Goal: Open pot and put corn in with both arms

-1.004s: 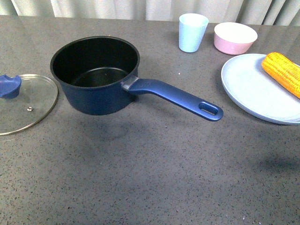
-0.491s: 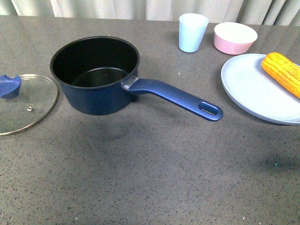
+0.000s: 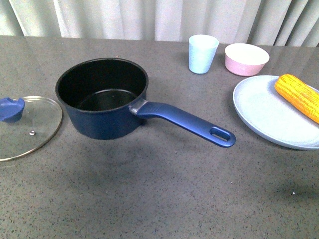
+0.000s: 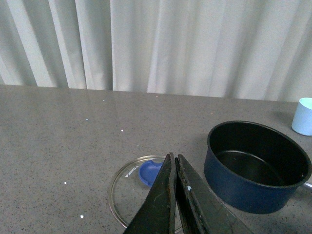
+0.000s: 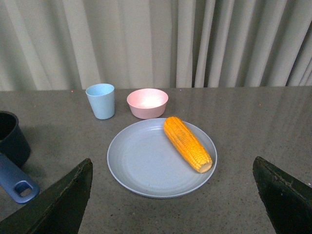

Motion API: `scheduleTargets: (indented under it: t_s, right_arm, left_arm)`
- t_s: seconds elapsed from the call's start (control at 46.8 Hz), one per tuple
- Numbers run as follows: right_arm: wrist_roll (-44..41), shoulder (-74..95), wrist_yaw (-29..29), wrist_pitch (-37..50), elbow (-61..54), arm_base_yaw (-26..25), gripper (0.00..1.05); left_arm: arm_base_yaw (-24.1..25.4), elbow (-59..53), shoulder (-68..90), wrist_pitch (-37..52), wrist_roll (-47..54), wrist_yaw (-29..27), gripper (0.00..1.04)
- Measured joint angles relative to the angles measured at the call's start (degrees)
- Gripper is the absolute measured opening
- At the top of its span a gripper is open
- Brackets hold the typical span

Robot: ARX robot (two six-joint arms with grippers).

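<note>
The navy pot [image 3: 102,97] stands open on the grey table, its long handle [image 3: 189,124] pointing right. Its glass lid [image 3: 27,127] with the blue knob [image 3: 11,108] lies flat to the pot's left. The corn [image 3: 299,97] lies on a light-blue plate [image 3: 264,112] at the right. Neither gripper shows in the front view. My left gripper [image 4: 173,158] is shut and empty, above the lid [image 4: 129,187], with the pot [image 4: 258,165] beside it. My right gripper [image 5: 171,159] is wide open and empty, held back from the plate [image 5: 141,165] and the corn [image 5: 187,143].
A light-blue cup [image 3: 203,47] and a pink bowl [image 3: 246,59] stand behind the plate, near the curtain. In the right wrist view the pot handle's end [image 5: 17,183] lies left of the plate.
The front view has tilted up a little, so everything sits lower in the picture and more curtain shows. Pot, lid and corn keep their places on the table.
</note>
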Motion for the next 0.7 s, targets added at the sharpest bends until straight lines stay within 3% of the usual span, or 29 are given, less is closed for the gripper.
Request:
scheduleTargets:
  t_s: [0.705]
  right_arm:
    - [0.0,0.0,0.0,0.0,0.0,0.0,0.96]
  left_arm:
    - [0.0,0.0,-15.1,-14.6,0.0,0.0,0.02]
